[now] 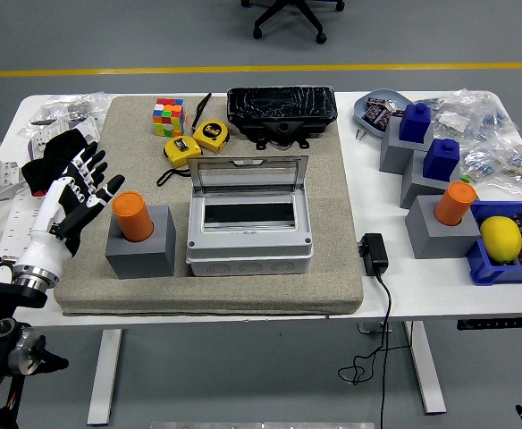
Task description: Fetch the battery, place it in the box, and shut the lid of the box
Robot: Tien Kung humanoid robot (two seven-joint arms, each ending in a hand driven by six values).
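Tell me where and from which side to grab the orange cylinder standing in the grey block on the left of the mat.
Grip the orange cylinder around its exposed upper half, above the grey block. It stands upright with its base sunk in the block, so probably come from its left, where the open left hand is.

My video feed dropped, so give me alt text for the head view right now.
The robot's left hand, fingers spread and empty, hovers just left of an orange battery standing upright in a grey block on a grey mat. Right of the block sits the grey box, lid open. The right arm is out of view.
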